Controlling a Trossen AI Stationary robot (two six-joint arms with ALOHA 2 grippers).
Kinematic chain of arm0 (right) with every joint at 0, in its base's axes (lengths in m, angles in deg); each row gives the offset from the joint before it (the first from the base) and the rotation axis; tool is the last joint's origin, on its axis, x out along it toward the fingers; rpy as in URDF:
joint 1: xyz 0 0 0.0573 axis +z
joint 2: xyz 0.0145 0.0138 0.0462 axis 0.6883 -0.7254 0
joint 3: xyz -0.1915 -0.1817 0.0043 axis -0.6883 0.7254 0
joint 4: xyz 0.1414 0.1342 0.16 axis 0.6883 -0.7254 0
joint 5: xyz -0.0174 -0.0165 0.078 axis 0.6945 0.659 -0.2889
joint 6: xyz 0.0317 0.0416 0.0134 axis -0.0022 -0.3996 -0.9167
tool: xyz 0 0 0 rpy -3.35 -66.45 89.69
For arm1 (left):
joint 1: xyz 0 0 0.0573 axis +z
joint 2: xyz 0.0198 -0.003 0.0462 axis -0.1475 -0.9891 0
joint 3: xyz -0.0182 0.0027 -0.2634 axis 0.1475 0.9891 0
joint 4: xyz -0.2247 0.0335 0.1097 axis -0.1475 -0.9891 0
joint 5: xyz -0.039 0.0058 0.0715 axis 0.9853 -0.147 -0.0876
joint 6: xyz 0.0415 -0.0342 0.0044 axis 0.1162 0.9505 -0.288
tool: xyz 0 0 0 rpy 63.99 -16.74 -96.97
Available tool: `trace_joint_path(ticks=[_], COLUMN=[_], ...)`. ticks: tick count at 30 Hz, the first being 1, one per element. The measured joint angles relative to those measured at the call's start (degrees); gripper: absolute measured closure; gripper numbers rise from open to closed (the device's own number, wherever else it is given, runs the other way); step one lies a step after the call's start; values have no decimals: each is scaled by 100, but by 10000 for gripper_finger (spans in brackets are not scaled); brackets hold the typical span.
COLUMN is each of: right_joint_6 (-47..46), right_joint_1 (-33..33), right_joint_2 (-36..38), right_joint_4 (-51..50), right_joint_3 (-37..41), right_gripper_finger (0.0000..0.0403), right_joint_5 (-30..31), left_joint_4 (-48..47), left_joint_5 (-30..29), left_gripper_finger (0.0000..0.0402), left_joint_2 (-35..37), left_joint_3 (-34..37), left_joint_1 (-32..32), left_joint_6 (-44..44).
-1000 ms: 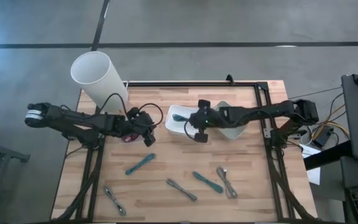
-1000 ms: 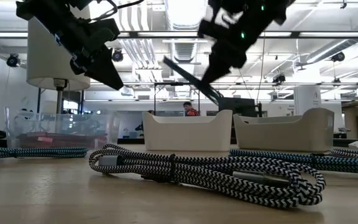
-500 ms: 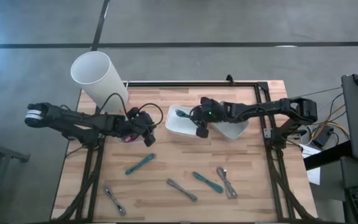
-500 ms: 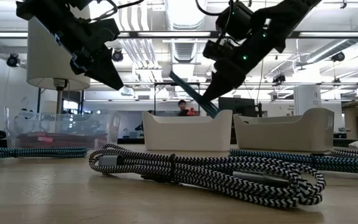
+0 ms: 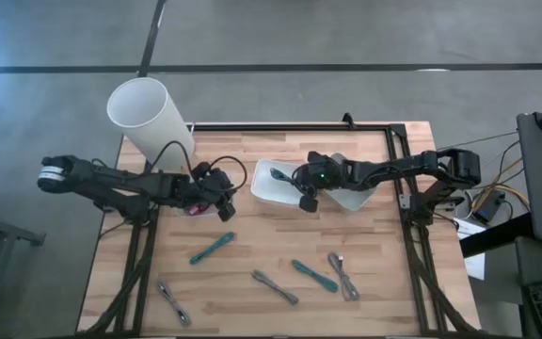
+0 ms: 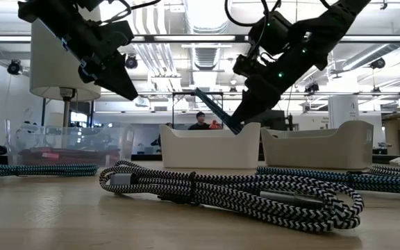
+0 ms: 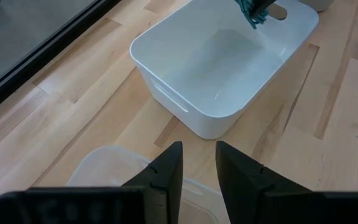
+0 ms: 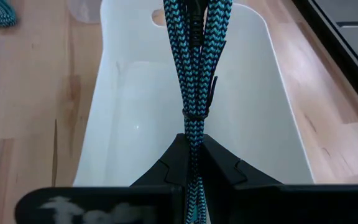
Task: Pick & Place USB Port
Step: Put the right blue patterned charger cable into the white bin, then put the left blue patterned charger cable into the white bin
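My right gripper (image 5: 303,195) (image 6: 242,119) is shut on a teal braided USB cable bundle (image 8: 194,56) (image 6: 214,109) over the left white bin (image 5: 269,186) (image 6: 210,147). A second white bin (image 5: 354,196) stands right of it. My left gripper (image 5: 224,203) (image 7: 199,165) waits open over a clear plastic container (image 5: 192,203), left of the bins. More coiled cables lie on the near half of the table: two teal ones (image 5: 212,248) (image 5: 314,275) and three black-and-white ones (image 5: 276,287) (image 5: 343,276) (image 5: 172,303). My right gripper pinches the teal bundle between its two fingers, near one end (image 8: 192,132). The fingers slant down from the table's right and cross the bundle. The bundle is lifted and tilted: its long free part (image 6: 201,95) sticks up toward the left, over the bin.
A tall white cylinder (image 5: 150,119) stands at the table's far left corner. A black-and-white cable bundle (image 6: 235,191) lies close before the low camera. A black frame (image 5: 290,126) runs along the far edge. Bare wood shows between the bins and the near cables.
My right gripper has moved down toward the left white bin with the teal bundle. The bundle has come down with it, still tilted, and its lower end now sits at the bin's rim.
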Motion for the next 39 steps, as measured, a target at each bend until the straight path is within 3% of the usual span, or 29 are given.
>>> trace_joint_path(ticks=[10,26,36,39], right_joint_6=[-40,-157,-385,-293], right_joint_1=[0,0,12,88], right_joint_2=[0,0,0,31], right_joint_4=[-24,-38,-82,-488], right_joint_3=[17,-16,-448,-622], right_gripper_finger=[350,349,349,349], right_joint_5=[3,4,0,-2], left_joint_4=[-1,0,542,527], left_joint_5=[0,2,342,370], left_gripper_finger=[301,301,309,309], left_joint_2=[0,0,4,4], left_joint_3=[0,0,-36,-162], left_joint_1=[1,2,-105,-248], left_joint_6=[2,2,-308,-327])
